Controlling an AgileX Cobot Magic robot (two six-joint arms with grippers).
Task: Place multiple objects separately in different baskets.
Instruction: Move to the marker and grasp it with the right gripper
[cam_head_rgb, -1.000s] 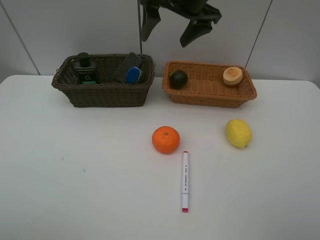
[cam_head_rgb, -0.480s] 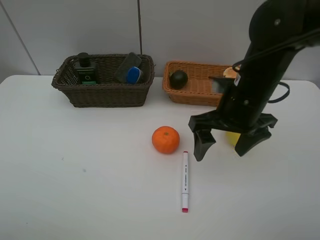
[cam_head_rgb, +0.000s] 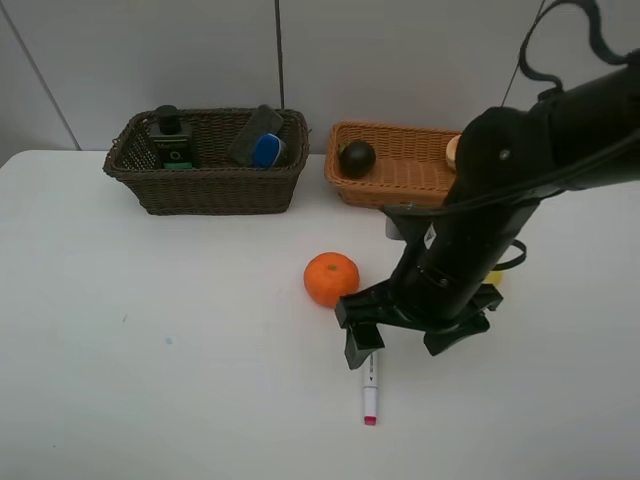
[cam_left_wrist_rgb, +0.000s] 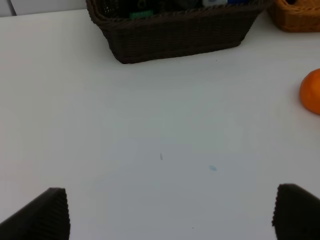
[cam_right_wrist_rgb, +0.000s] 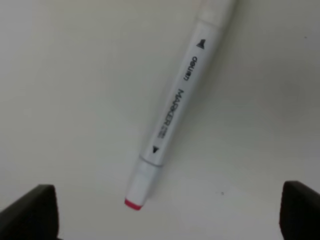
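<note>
My right gripper (cam_head_rgb: 405, 345) hangs open low over the white pink-tipped marker (cam_head_rgb: 369, 398), whose upper half it hides in the high view. In the right wrist view the marker (cam_right_wrist_rgb: 175, 110) lies between the wide-apart fingertips of the right gripper (cam_right_wrist_rgb: 167, 212), untouched. The orange (cam_head_rgb: 331, 279) sits just left of that arm. Only a sliver of the lemon (cam_head_rgb: 495, 278) shows behind it. My left gripper (cam_left_wrist_rgb: 172, 215) stands open over bare table, with the orange (cam_left_wrist_rgb: 311, 91) off to one side. The dark brown basket (cam_head_rgb: 150, 185) holds the green bottle (cam_head_rgb: 172, 142) and the blue-capped bottle (cam_head_rgb: 265, 150).
The light tan basket (cam_head_rgb: 400, 185) holds the dark mangosteen (cam_head_rgb: 356, 158), and the bread bun (cam_head_rgb: 452, 150) is partly behind the right arm. The dark basket's wall (cam_left_wrist_rgb: 175, 37) shows at the far side of the left wrist view. The wall stands just behind both baskets.
The right arm has swung down from above the baskets, across the lemon, to hover low over the marker. Its jaws stayed open. No object has moved.
</note>
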